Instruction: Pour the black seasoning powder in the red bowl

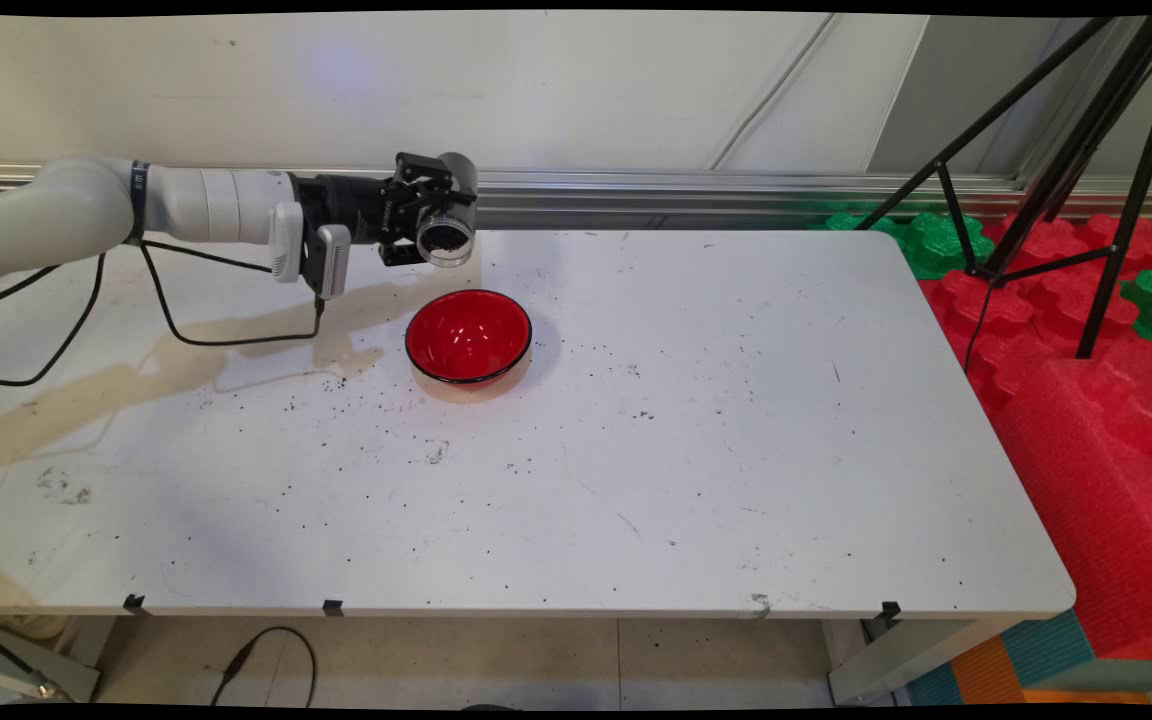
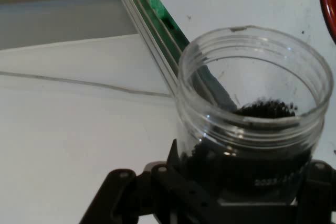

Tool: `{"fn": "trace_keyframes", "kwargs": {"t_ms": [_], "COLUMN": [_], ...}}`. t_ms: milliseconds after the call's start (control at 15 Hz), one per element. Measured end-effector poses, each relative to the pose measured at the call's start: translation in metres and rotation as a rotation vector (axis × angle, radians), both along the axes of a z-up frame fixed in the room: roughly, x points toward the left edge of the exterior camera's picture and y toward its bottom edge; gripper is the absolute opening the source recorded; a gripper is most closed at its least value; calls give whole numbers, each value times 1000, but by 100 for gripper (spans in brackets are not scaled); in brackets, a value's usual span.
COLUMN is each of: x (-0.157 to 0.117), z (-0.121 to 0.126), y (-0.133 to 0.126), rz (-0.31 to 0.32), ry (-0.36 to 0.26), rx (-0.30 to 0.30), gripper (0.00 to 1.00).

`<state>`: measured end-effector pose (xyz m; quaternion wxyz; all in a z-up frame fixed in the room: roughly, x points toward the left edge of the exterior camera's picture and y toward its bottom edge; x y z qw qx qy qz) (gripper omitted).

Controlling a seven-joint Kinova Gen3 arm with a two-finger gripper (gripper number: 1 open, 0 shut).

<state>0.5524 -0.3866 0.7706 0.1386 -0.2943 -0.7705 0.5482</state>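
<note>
Clear jar (image 1: 445,236) of small black grains hangs tipped on its side just behind and above the red bowl (image 1: 469,336), its open mouth facing the camera. The tool (image 1: 423,212) is clamped round its body. It looks stiff, smooth and probably slippery, light with so little inside; a grip round the middle suits it. Black specks dot the surface (image 1: 736,450) around the bowl

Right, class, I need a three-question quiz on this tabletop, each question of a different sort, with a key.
1. True or false: the pincer holds a clear jar tipped on its side.
2. What colour is the bowl? A green, B red, C white.
3. Fill in: the jar holds small ___ grains.

Key: 1 true; 2 B; 3 black.
</note>
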Motion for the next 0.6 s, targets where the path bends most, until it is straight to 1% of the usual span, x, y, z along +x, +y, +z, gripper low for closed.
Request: {"fn": "trace_keyframes", "kwargs": {"t_ms": [600], "x": [-2], "z": [0], "y": [3], "rz": [-49], "ry": [-90], "rx": [-71], "gripper": [0]}}
